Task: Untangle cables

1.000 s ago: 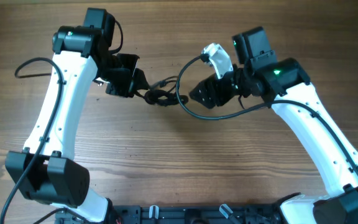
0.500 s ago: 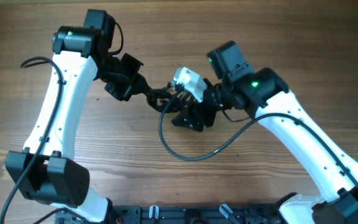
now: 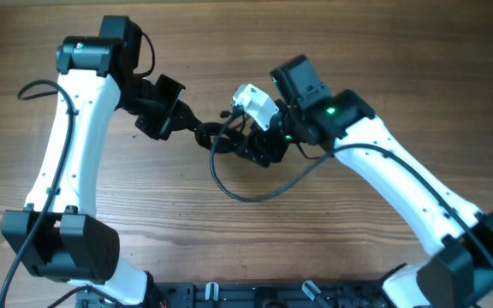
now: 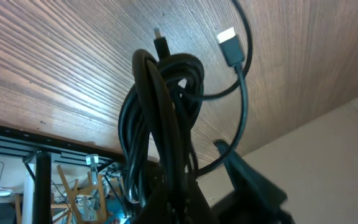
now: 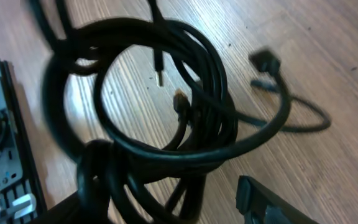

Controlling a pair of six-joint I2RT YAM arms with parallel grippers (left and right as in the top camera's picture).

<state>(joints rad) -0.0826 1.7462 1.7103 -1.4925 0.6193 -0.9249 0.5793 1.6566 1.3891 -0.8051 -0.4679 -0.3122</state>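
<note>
Overhead, the cables are seen as one dark knot in the upper middle of the frame, over the wooden table and between the two arms. The left gripper is clamped on the bundle from the left. In the left wrist view the loops are pinched low in the frame, with a flat plug dangling free at upper right. The right gripper is judged to be spread wide, the coil lying between its fingers. The cords are judged light, limp and slightly springy, so a single outer loop is best taken rather than a plug.
</note>
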